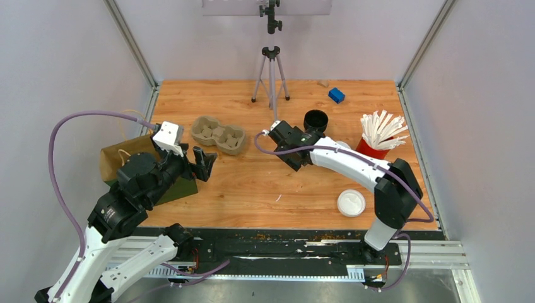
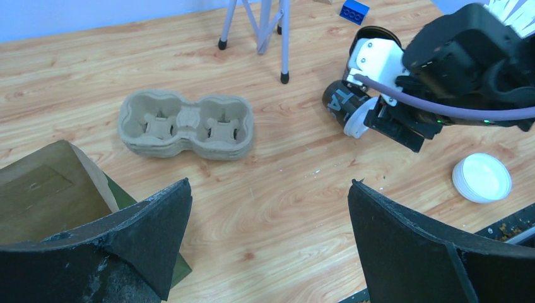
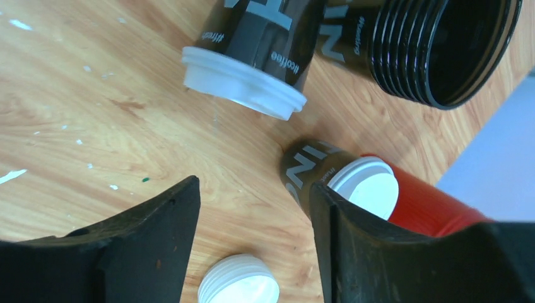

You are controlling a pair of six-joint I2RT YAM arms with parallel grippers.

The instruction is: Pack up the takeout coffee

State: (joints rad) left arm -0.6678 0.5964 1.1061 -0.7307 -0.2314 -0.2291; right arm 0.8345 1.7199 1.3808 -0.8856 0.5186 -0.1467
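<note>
We see the left gripper (image 2: 270,189) wide open, empty. The right gripper (image 3: 252,189) stands open; a lidded cup (image 3: 258,38) lies tipped beyond it.

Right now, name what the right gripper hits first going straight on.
Probably the lidded coffee cup lying on its side, ahead of the right gripper; depth is unclear, so bare table could come first.

Left gripper (image 1: 195,159) is black, its arm (image 1: 94,249) black-and-white, cable (image 1: 94,113) purple.
</note>
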